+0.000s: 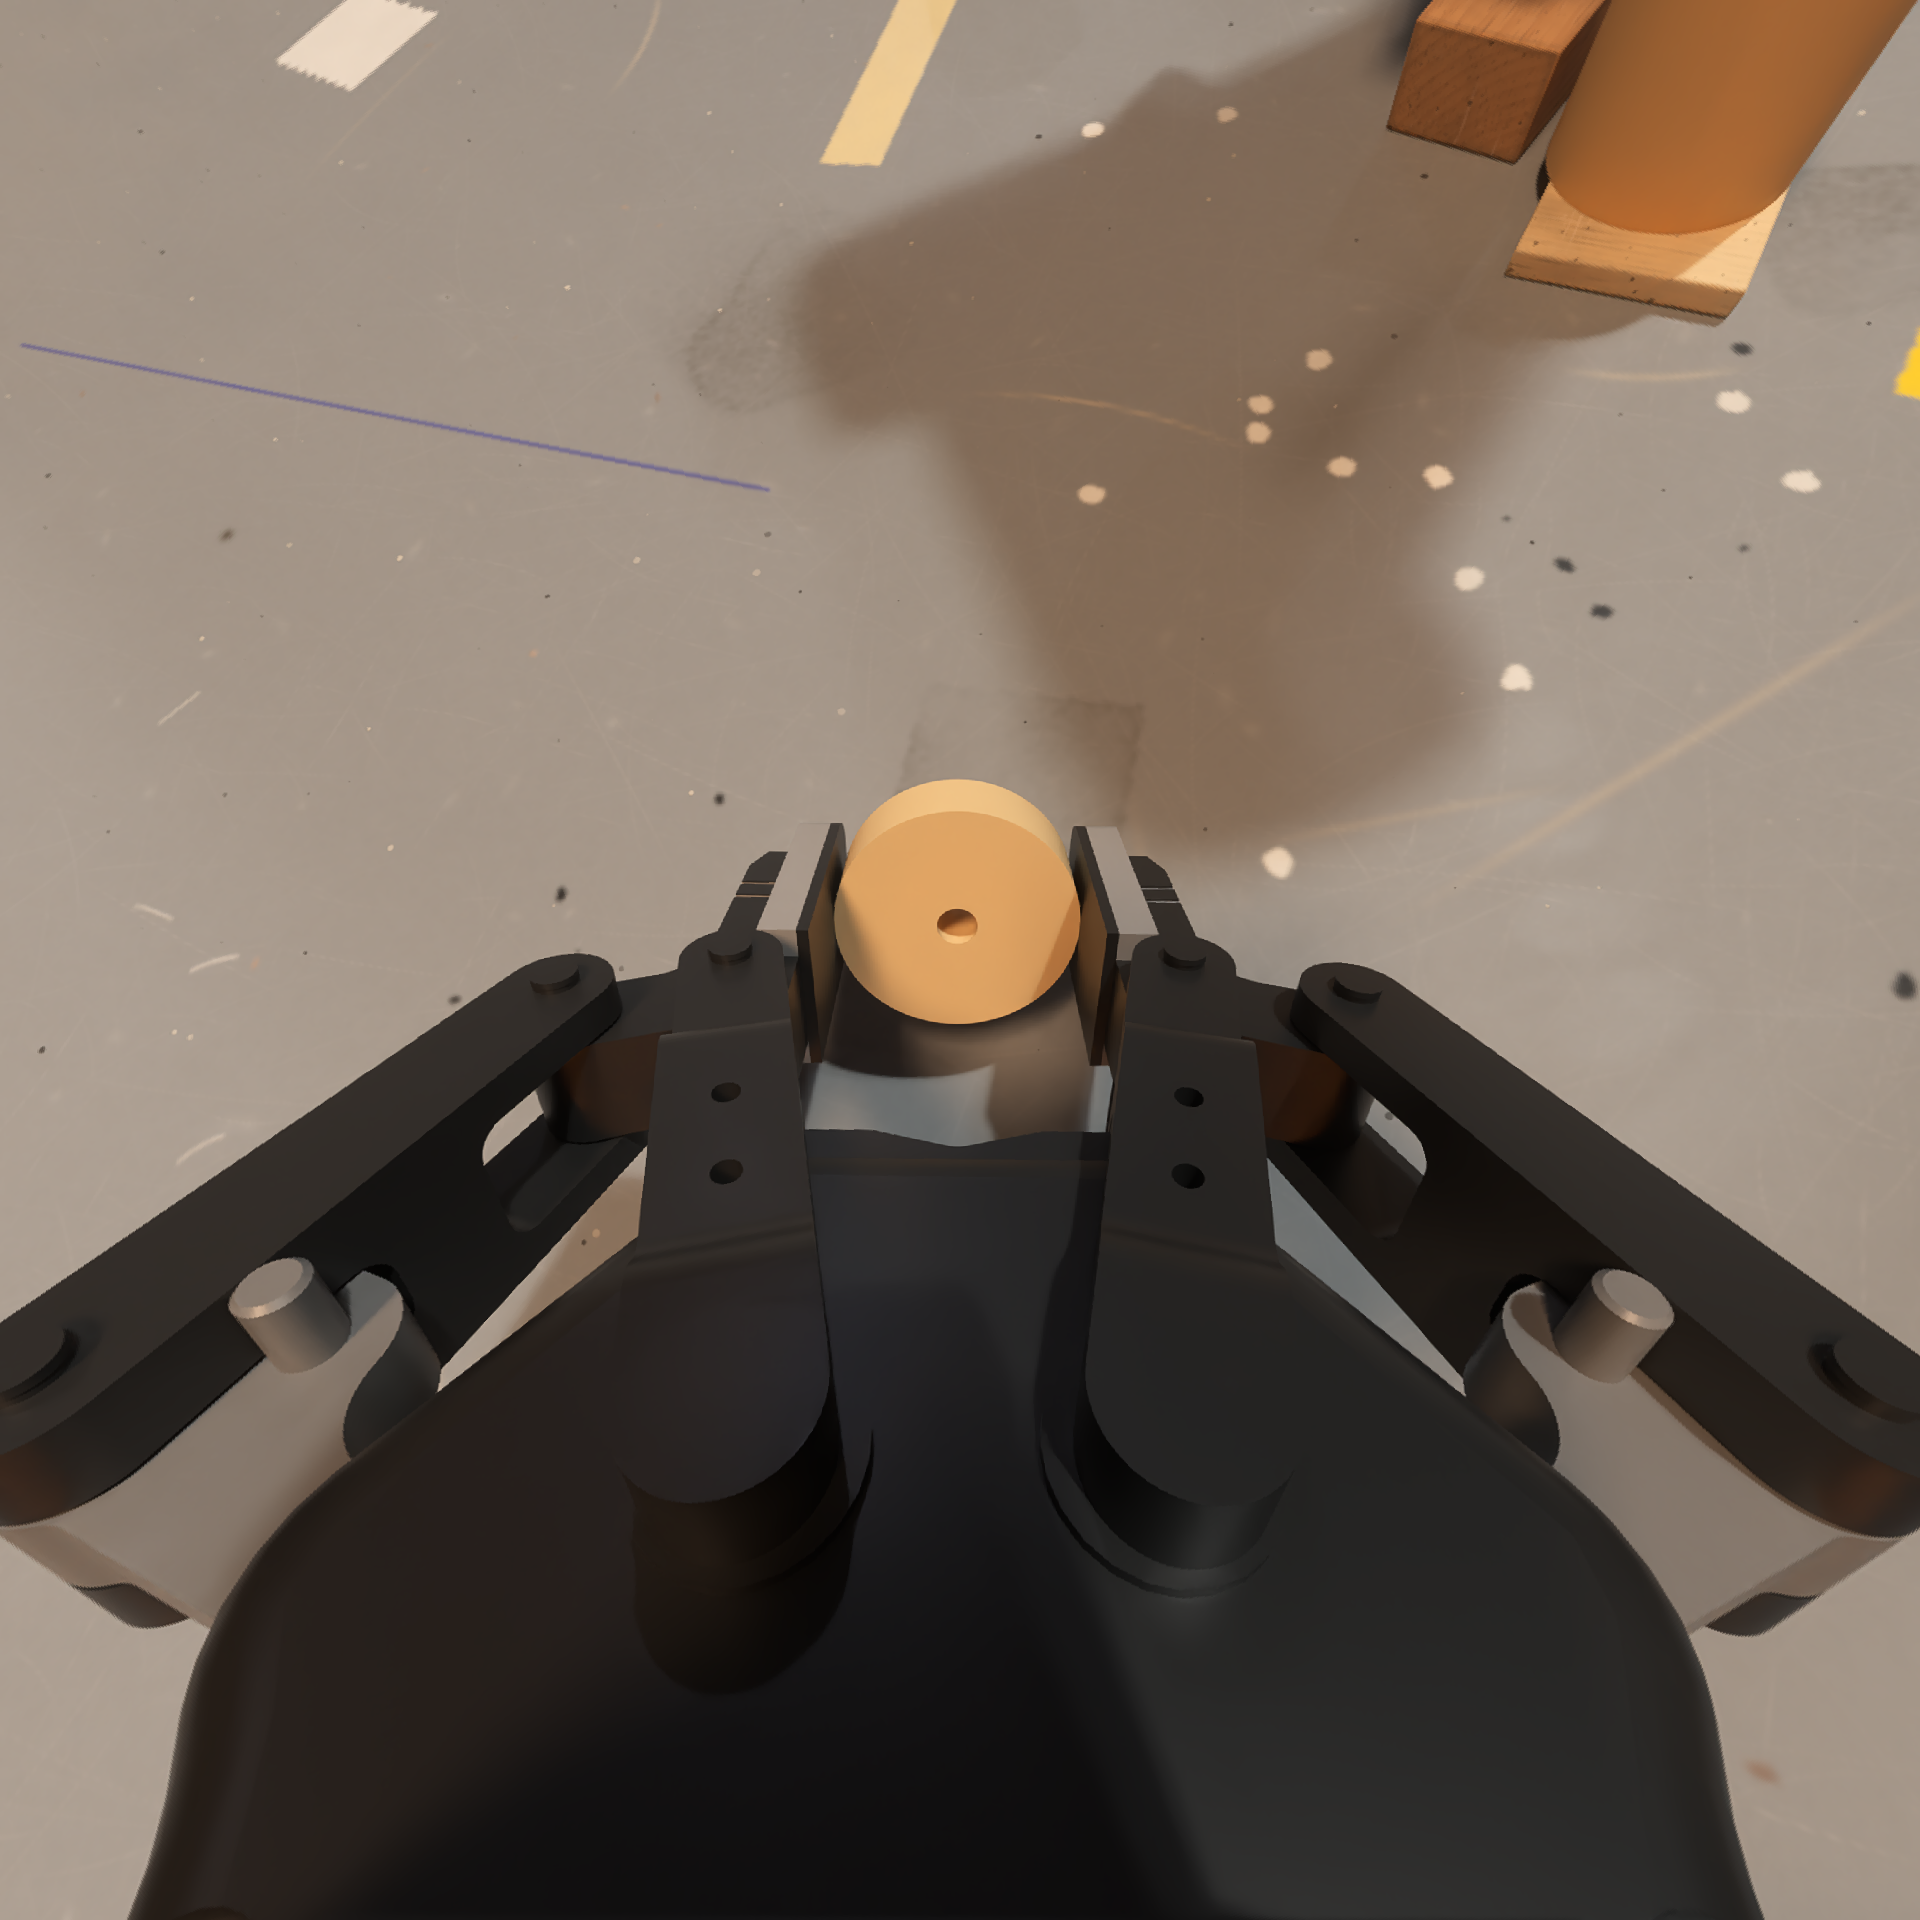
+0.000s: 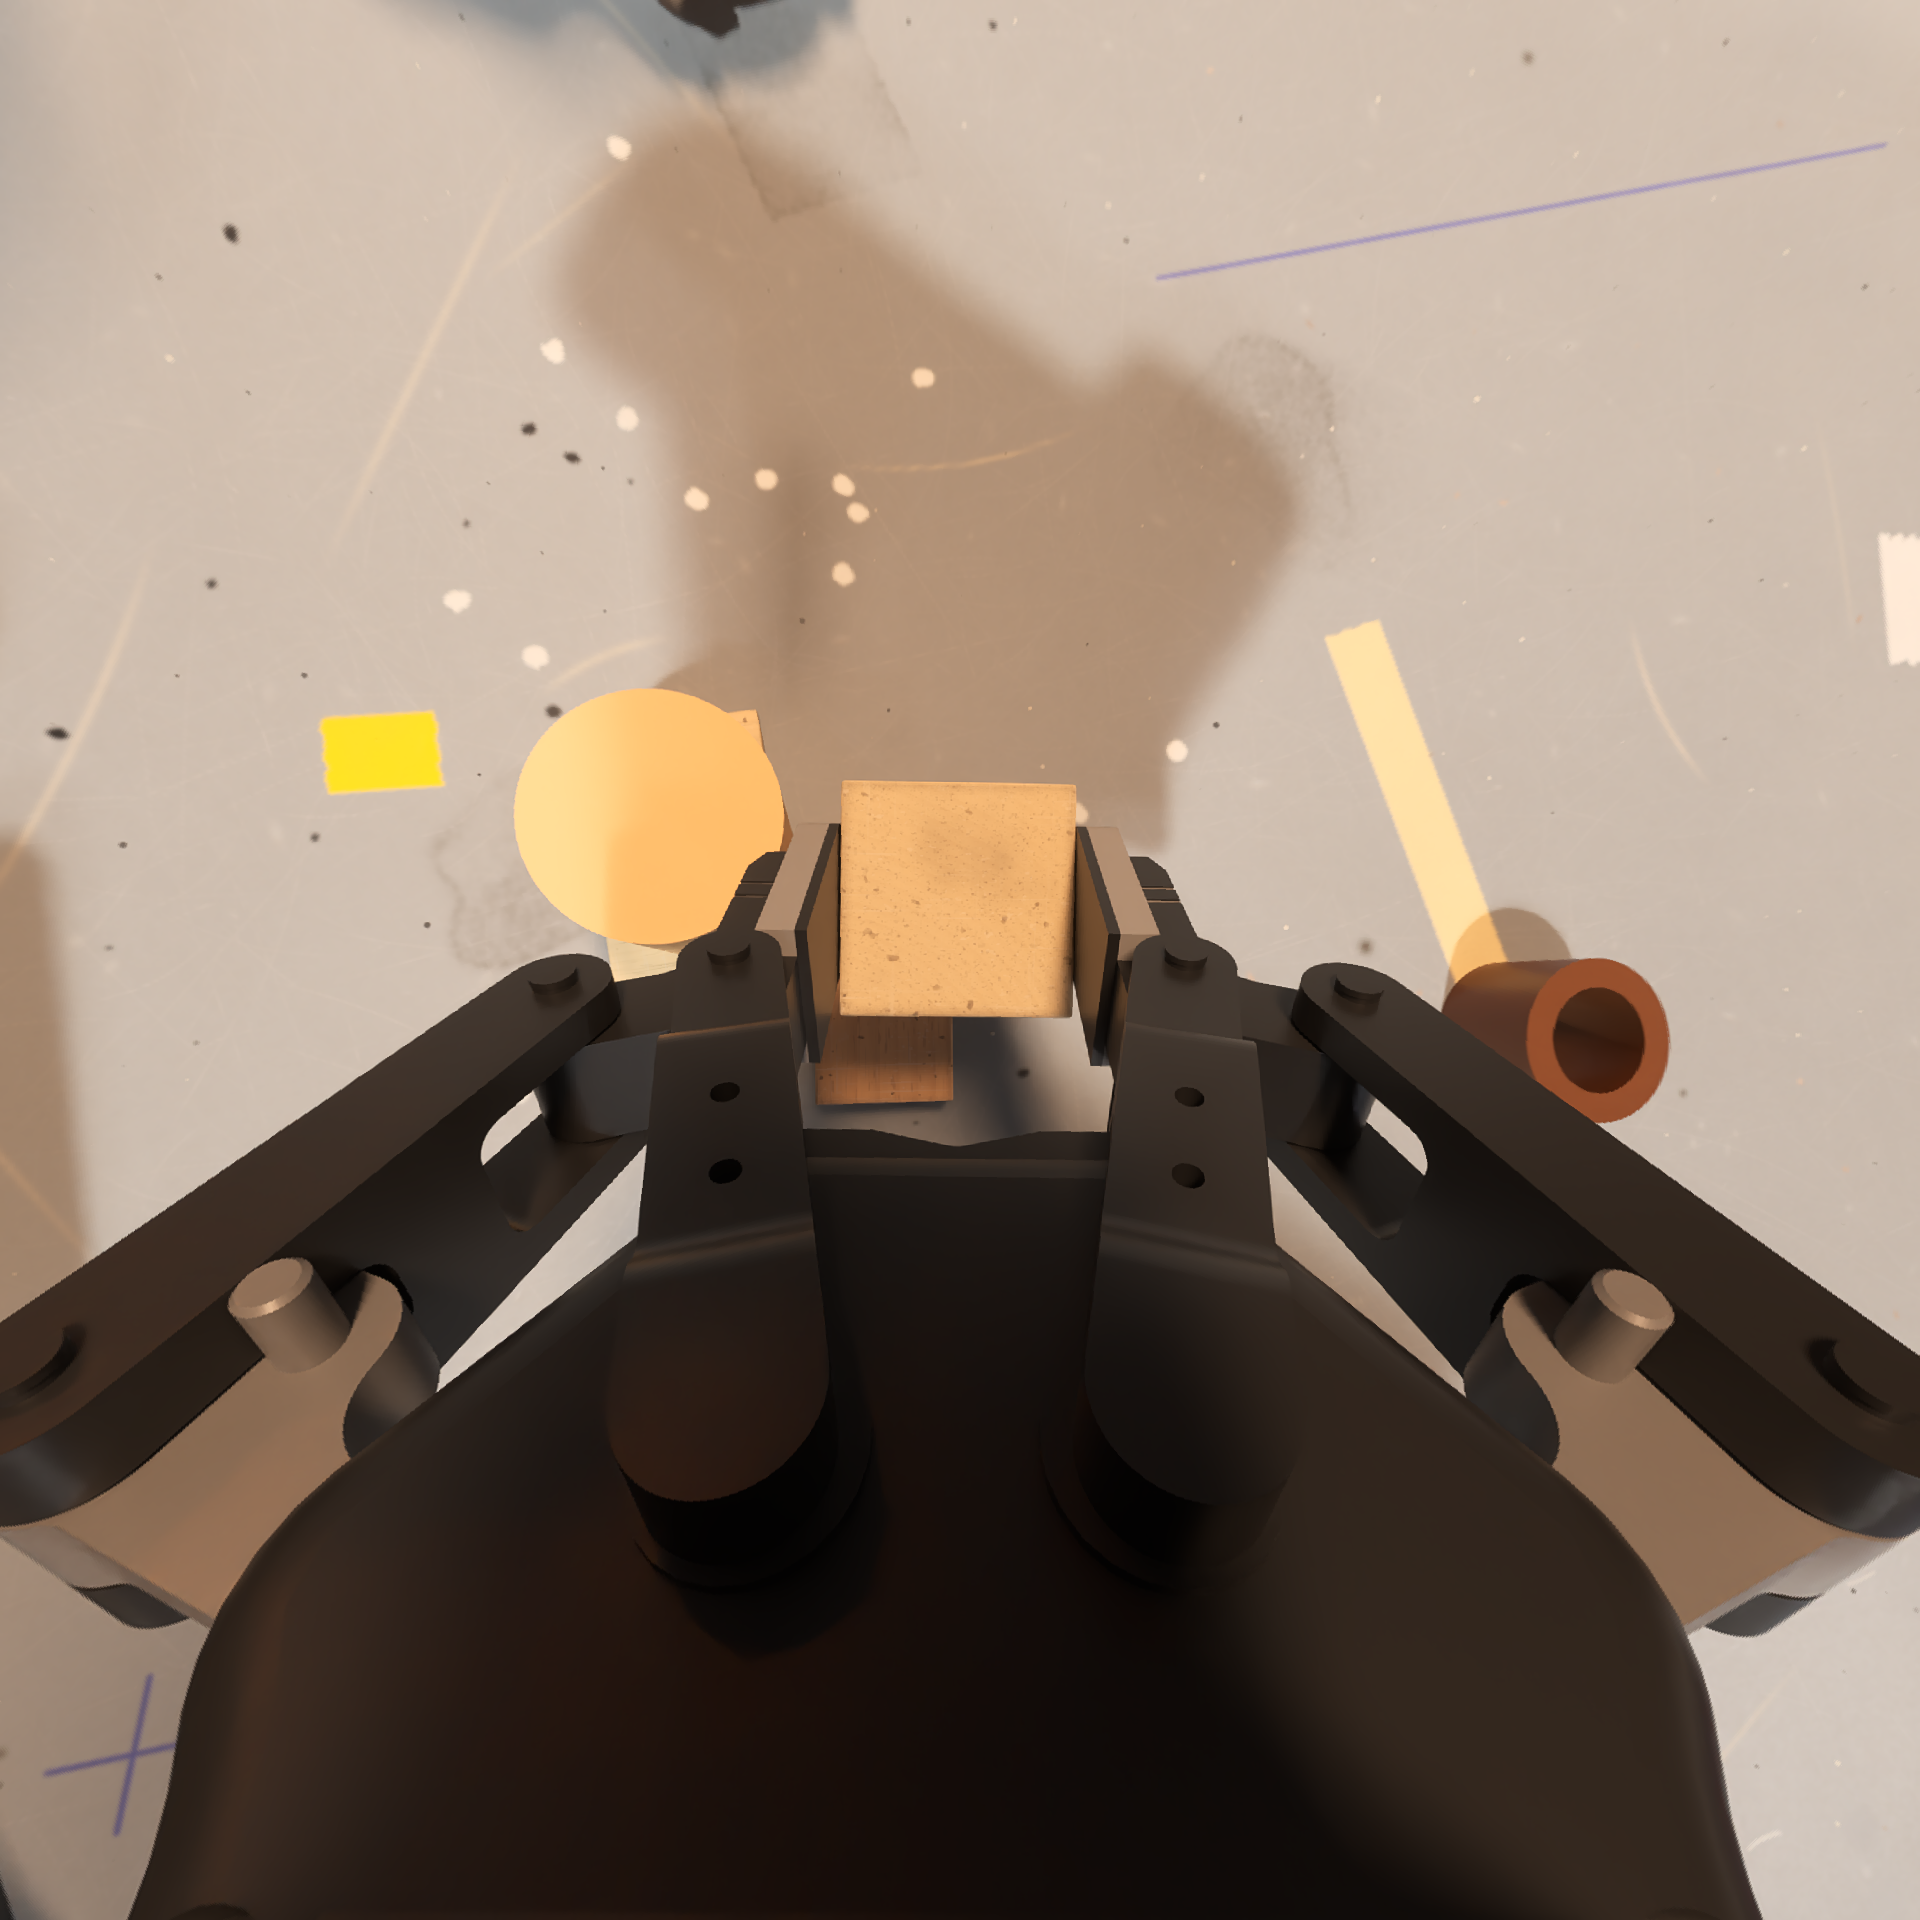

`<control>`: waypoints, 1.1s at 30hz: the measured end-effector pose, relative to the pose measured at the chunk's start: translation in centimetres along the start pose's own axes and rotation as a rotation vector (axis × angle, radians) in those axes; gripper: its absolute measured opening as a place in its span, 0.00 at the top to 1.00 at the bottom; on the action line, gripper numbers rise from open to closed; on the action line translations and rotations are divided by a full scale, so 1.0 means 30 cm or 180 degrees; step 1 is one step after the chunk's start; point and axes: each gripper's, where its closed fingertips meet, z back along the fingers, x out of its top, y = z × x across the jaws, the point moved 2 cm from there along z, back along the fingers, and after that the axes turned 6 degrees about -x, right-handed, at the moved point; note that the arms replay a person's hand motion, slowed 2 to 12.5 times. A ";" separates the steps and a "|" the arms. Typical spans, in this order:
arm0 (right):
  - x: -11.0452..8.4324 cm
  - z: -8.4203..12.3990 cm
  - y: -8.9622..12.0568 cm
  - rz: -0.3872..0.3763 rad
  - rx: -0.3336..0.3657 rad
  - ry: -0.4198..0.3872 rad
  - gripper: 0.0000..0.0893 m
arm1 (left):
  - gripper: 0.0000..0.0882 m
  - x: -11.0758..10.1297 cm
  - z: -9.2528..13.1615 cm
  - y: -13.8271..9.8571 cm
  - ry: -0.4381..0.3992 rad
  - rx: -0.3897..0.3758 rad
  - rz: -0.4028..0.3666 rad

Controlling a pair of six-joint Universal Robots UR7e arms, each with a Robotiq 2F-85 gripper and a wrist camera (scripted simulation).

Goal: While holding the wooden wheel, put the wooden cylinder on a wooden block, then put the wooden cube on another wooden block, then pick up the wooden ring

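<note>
In the left wrist view my left gripper (image 1: 956, 914) is shut on the wooden wheel (image 1: 956, 904), a pale disc with a small centre hole, held above the grey table. At the top right the wooden cylinder (image 1: 1714, 114) stands on a pale flat wooden block (image 1: 1636, 265), with a darker wooden block (image 1: 1481, 78) beside it. In the right wrist view my right gripper (image 2: 956, 904) is shut on the pale wooden cube (image 2: 956, 899), above a darker wooden block (image 2: 885, 1060). The cylinder's top (image 2: 644, 816) shows just left. The dark brown wooden ring (image 2: 1569, 1034) stands on its end at the right.
The grey table carries tape strips: a yellow patch (image 2: 381, 751), a pale yellow strip (image 2: 1403, 779) running up to the ring and a white piece (image 1: 355, 44). Arm shadows fall across the table's middle.
</note>
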 end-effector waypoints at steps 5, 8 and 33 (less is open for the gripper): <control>-0.026 -0.037 0.018 -0.0018 0.0021 0.0093 0.57 | 0.57 0.000 0.000 0.000 0.0000 0.0003 -0.0003; -0.039 -0.051 0.027 -0.0039 0.0067 0.0130 0.57 | 0.57 0.000 0.000 0.000 0.0000 0.0004 -0.0005; -0.087 -0.020 0.030 0.0099 0.0233 0.0113 0.28 | 0.57 -0.001 -0.001 0.000 0.0001 -0.0026 0.0029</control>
